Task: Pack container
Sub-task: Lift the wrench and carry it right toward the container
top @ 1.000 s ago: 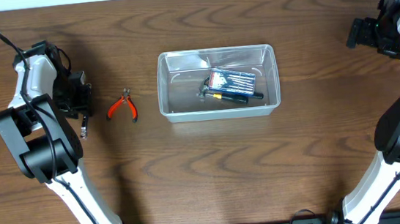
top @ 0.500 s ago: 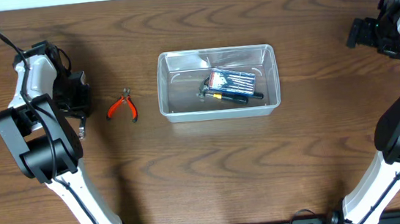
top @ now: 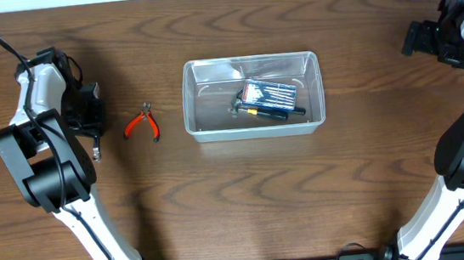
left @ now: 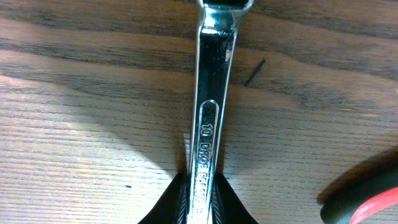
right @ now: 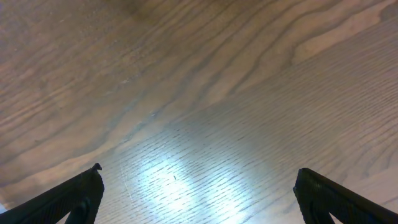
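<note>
Wrench [left: 208,93] up close in the left wrist view: chrome, with a stamped "10" on the shank and the rest of the lettering too blurred to read. Its head is cut off by the top edge, and its lower end is lost between the dark fingers [left: 171,208]. The left end effector [left: 200,205] is clenched on that shank, one pad on each side. Whether the wrench touches the desk [left: 74,124] or hangs just above it, I cannot tell. In the lower right corner, a red-and-black handle of the pliers [left: 367,208] pokes in, mostly out of frame.

From overhead the pliers [top: 142,123] show whole, lying flat just to the right of the left end effector [top: 93,135]. The wrench [top: 95,148] is only a thin sliver there, under the arm.

Only the overhead view shows the container [top: 248,62]. It sits mid-desk, upright and open-topped, with the pliers between it and the left end effector. Inside lies a dark case [top: 273,94], and beside that a yellow-and-black tool [top: 269,113] too small to name.

The right end effector [top: 418,39] is out at the far right edge, well apart from the container. Its own view shows the right end effector [right: 199,193] released, with fingertips [right: 74,196] spread to both lower corners over wood grain.
</note>
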`<state>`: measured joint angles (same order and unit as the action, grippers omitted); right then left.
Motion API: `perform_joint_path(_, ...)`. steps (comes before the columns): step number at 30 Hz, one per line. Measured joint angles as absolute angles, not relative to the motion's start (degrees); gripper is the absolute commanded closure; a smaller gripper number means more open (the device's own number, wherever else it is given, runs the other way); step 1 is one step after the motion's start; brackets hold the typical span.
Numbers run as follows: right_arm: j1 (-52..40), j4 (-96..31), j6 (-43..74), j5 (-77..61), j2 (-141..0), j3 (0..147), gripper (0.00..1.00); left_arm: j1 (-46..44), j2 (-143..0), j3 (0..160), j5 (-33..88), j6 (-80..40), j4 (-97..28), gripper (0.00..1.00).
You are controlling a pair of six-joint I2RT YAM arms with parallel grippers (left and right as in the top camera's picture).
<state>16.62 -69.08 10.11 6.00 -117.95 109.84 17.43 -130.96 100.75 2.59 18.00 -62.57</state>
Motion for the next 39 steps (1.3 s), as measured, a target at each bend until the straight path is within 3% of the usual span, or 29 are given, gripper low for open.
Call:
perform_joint_path(8, 16.62, -69.06, 10.11, 6.0, -117.93, 109.84, 0.01, 17.43, -130.93, 100.75, 2.61, 17.74, -62.57, 0.93)
perform_joint_path(39, 16.62, -69.06, 10.11, 6.0, -117.93, 109.84, 0.01, 17.39, -126.74, 100.73, 2.63, 16.03, -62.46, 0.94)
